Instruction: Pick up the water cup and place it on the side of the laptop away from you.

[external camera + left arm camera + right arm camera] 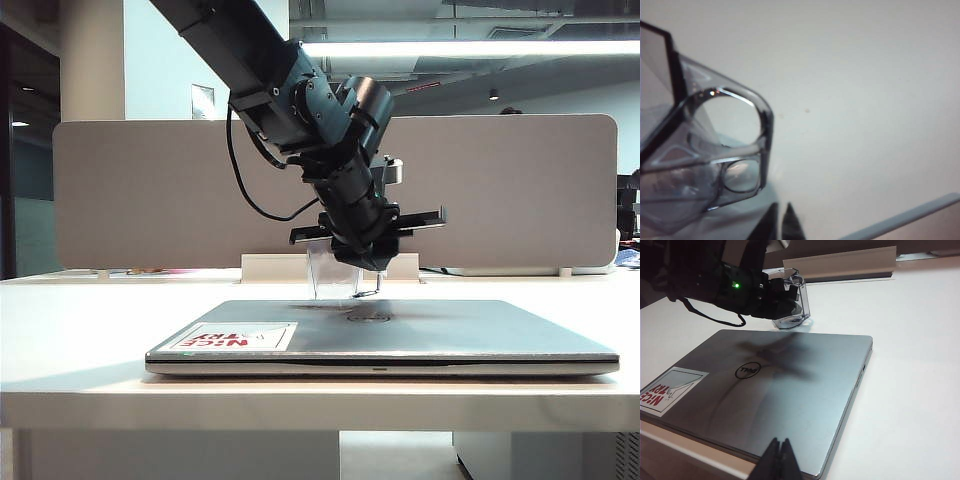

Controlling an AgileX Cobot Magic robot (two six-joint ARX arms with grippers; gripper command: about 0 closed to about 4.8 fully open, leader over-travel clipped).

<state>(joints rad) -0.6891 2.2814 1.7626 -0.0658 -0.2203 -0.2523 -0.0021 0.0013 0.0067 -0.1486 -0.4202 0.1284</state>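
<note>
The clear water cup (pixel 333 272) stands upright on the white table just behind the laptop's far edge, its thin handle toward the right. My left gripper (pixel 366 266) hangs close over it, reaching in from above. In the left wrist view the cup (pixel 715 150) fills the side of the frame and the left gripper (pixel 783 222) is shut beside it, nothing between the tips. The silver laptop (pixel 400 335) lies closed in front. The right wrist view shows the laptop (pixel 790 380), the cup (pixel 796 310) beyond it, and my right gripper (pixel 780 447) shut over the laptop's near corner.
A grey partition panel (pixel 500 190) closes off the back of the table (pixel 80 310). A low white strip (pixel 840 262) runs along it behind the cup. A white-and-red sticker (pixel 235 337) sits on the laptop lid's near left corner.
</note>
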